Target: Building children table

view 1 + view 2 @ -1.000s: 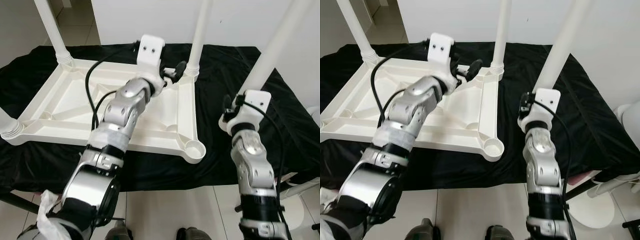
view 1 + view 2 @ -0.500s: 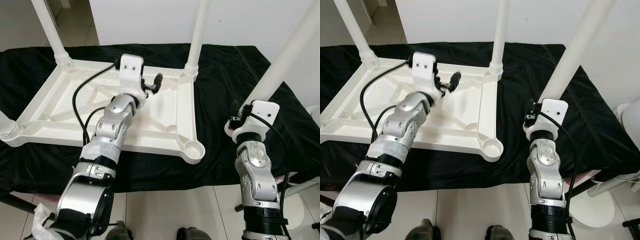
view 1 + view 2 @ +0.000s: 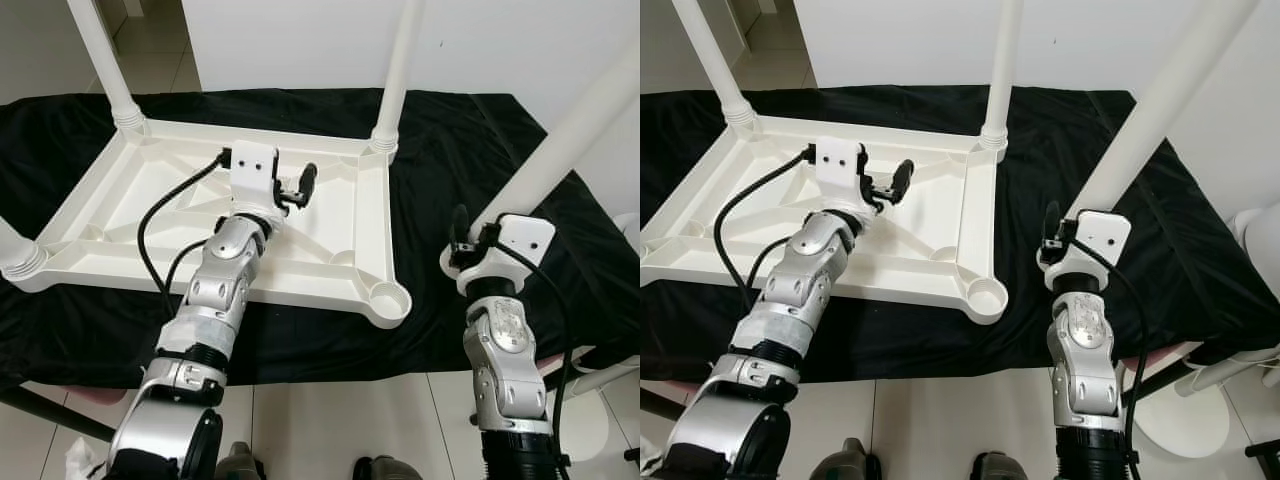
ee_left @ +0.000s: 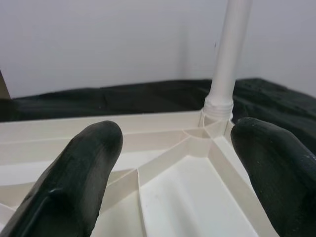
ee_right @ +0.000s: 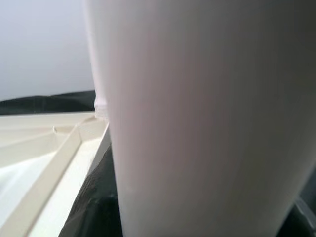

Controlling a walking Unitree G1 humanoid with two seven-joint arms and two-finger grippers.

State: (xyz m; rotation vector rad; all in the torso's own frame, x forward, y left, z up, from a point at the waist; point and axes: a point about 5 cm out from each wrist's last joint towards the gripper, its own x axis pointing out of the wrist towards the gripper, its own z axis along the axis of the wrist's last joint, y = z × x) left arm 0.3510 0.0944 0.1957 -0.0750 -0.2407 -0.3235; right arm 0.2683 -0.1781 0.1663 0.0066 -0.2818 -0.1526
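Note:
The white plastic tabletop (image 3: pixel 150 215) lies upside down on a black cloth. White legs stand in its far left corner (image 3: pixel 100 50) and far right corner (image 3: pixel 398 60), and another leg's base (image 3: pixel 18 255) shows at the near left. The near right socket (image 3: pixel 388 298) holds nothing. My left gripper (image 3: pixel 303 182) hovers open over the ribbed underside, its fingers (image 4: pixel 74 182) apart and pointing at the far right leg (image 4: pixel 228 59). My right gripper (image 3: pixel 478 228) is shut on the lower end of a loose white leg (image 3: pixel 570 130), which tilts up to the right of the tabletop.
The black cloth (image 3: pixel 470 140) covers the low support under the tabletop. A white wall rises behind it. Tiled floor (image 3: pixel 330 430) lies in front, and a white round object (image 3: pixel 590 420) sits on the floor at the near right.
My left gripper has drawn back from the far right leg toward the middle of the tabletop. The right gripper, still holding the loose leg, has shifted slightly.

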